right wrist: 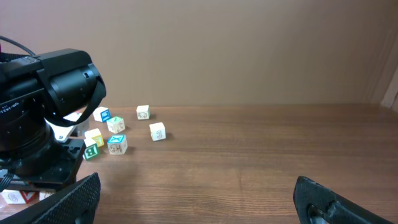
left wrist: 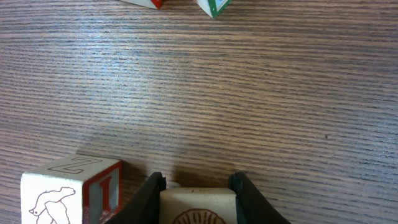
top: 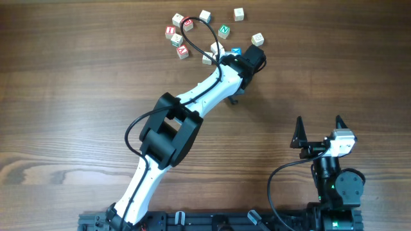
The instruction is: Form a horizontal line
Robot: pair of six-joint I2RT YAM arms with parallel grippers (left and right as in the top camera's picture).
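Overhead: the left arm stretches across the wooden table to a loose scatter of letter cubes at the far middle; the row of cubes lies just under the arm's wrist, which hides most of it; only a pale end and the cyan-faced cube at the other end show; the right claw sits well apart at the near right, its jaws spread wide with nothing between them

Left wrist: the left claw is clenched on a pale cube, a dark finger pressed to each side; just beside it on the left stands a cube with a red letter I; whether the two touch I cannot tell; parts of two more cubes peek in at the top edge

Right wrist: the right claw's fingers stand far apart in the bottom corners, released and empty; the left arm's dark housing fills the left side; small cubes lie scattered on the table beside it, one with a cyan face; the row cannot be picked out from here
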